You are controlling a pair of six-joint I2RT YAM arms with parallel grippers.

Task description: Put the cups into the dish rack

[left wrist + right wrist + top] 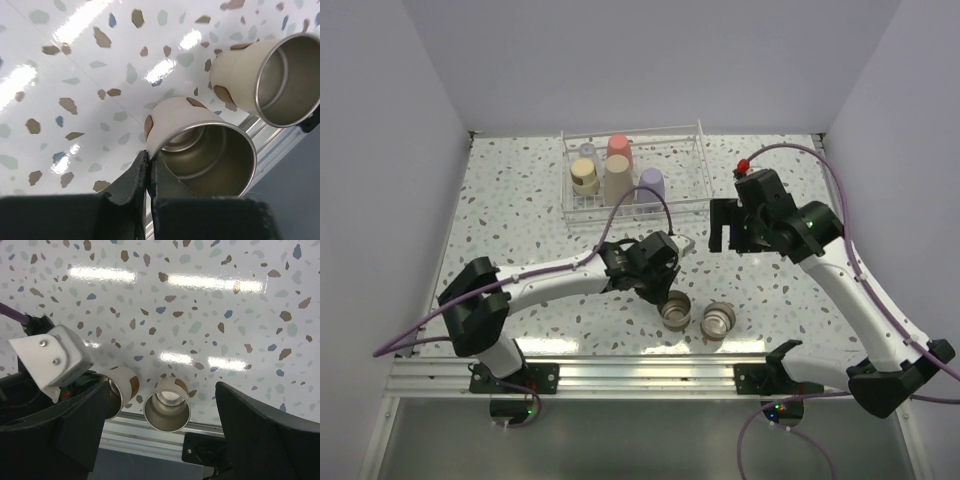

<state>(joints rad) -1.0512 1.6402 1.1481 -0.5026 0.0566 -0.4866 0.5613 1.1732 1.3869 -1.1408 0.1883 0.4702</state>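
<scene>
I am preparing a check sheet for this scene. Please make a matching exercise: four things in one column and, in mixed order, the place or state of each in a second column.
Column one
1. coral-red cup
2. lavender cup
3. steel cup nearer the left arm
4. right gripper

Column two
A. open, holding nothing
B. in the dish rack, near row, beside the beige cup
C. in the dish rack, far row
D. outside the rack, rim pinched by the left gripper

Pairs: 1-C, 2-B, 3-D, 4-A
</scene>
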